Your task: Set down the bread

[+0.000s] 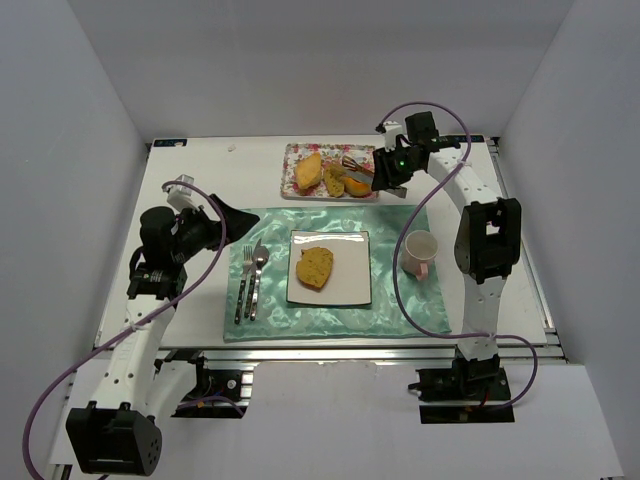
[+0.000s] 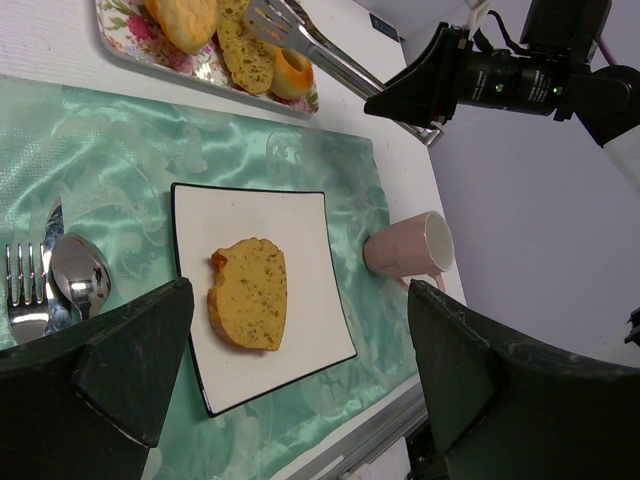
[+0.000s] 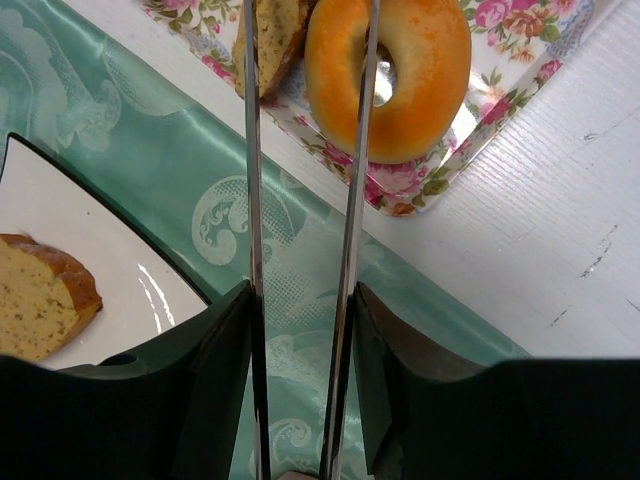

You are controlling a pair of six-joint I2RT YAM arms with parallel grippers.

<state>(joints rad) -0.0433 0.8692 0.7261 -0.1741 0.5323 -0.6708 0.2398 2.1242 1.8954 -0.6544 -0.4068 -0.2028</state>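
One bread slice [image 1: 315, 267] [image 2: 248, 295] [image 3: 40, 300] lies on the square white plate [image 1: 352, 292] [image 2: 300, 225]. Two more bread slices [image 1: 309, 170] [image 1: 334, 181] [image 2: 185, 18] [image 2: 245, 50] rest on the floral tray [image 1: 290, 186] beside an orange ring [image 1: 356, 186] [image 3: 405, 70]. My right gripper [image 1: 387, 178] [image 3: 300, 310] holds metal tongs [image 1: 356, 163] [image 3: 252, 200] [image 2: 320, 55]. The tongs' arms stand apart, one over a tray slice [image 3: 278, 35], the other across the ring. My left gripper [image 1: 235, 218] [image 2: 300, 335] hangs open and empty left of the plate.
A green satin mat [image 1: 400, 310] lies under the plate. A fork [image 1: 243, 285] and a spoon [image 1: 258, 270] sit on its left part, and a pink mug [image 1: 418, 250] [image 2: 410, 255] stands upright at the right. White walls enclose the table.
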